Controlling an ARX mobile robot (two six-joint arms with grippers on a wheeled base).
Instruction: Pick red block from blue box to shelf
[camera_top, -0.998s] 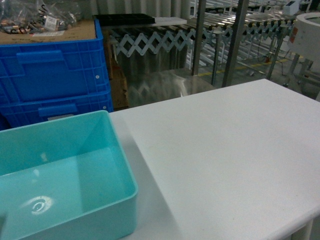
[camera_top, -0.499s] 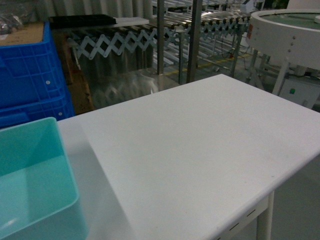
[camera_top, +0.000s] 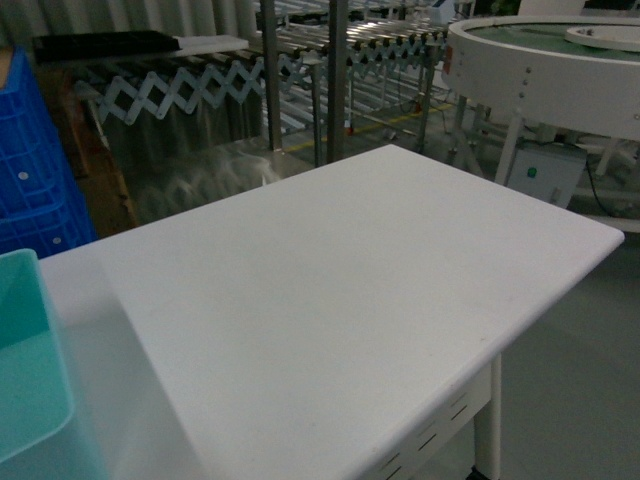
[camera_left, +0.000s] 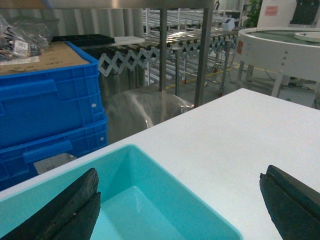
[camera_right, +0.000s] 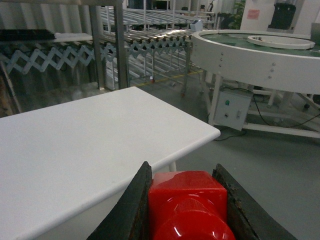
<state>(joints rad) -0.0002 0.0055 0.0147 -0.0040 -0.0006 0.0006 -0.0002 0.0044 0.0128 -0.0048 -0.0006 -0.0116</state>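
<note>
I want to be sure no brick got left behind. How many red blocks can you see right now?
1: the red block sits clamped in the right gripper, beyond the table's edge. The blue box is only partly in view, so another could be hidden.

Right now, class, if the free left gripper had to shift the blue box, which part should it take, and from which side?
Probably the rolled rim of the blue box along its near long wall, coming down from above. The walls are smooth and sloping, so pads would likely slip on them, while the rim gives a thin lip to pinch. The left gripper already hangs open over that edge.
</note>
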